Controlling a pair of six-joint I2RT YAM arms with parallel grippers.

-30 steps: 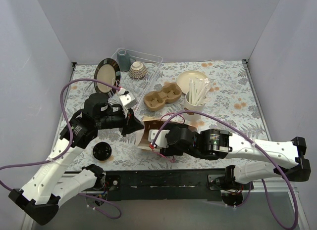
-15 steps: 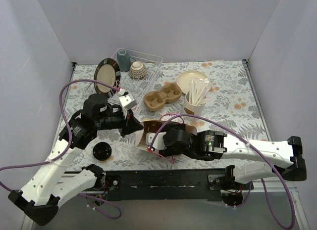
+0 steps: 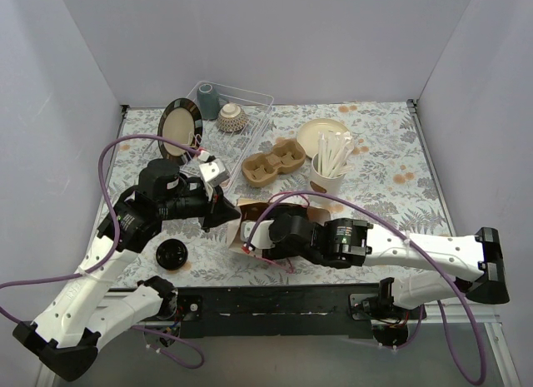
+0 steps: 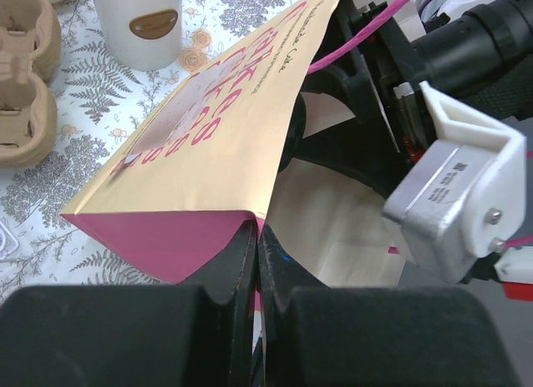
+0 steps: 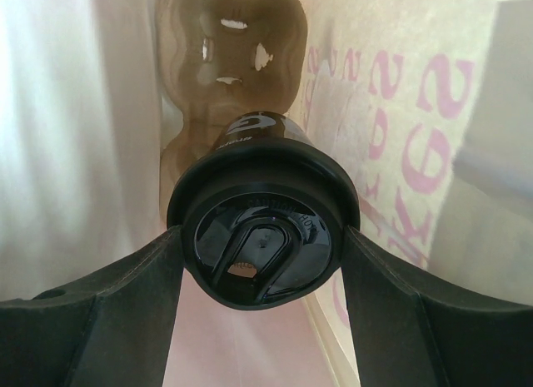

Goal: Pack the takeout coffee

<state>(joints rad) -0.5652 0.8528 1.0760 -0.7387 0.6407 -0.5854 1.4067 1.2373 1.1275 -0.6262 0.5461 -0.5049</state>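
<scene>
- Right gripper [image 5: 262,241]: jaws spread wide and closed on the takeout coffee cup [image 5: 260,212], one finger [image 5: 100,312] pressed against each side of its black lid rim.
- Takeout coffee cup: a dark body with white lettering under a round black lid, held between the right jaws. The lid faces the wrist camera and its sip flap is visible. The cup sits inside the mouth of the paper bag [image 4: 208,129], with bag walls on both sides of it.
- Left gripper [image 4: 254,237]: jaws fully closed, pinching the edge of the bag's mouth and holding that side lifted.
- Paper bag: tan with pink lettering and a pink fold. It stands upright near the front middle of the bench [image 3: 383,154], between the two arms.
- Brown moulded holder [image 5: 229,62]: two wells, visible past the cup and deeper in the bag. Whether the cup rests in it cannot be told.
- Loose black lid [image 3: 171,254]: flat on the bench near the left arm, apart from the bag.
- Pulp carrier [image 3: 273,162]: on the bench behind the bag, unfilled.
- White cup of utensils [image 3: 329,166]: upright, just right of the pulp carrier.
- Cream plate [image 3: 316,131]: behind the utensil cup.
- Clear bin [image 3: 250,104]: at the back left, holding a grey cup [image 3: 207,96] and a patterned bowl [image 3: 231,116]. A dark-rimmed plate [image 3: 179,125] stands tilted at its left.
</scene>
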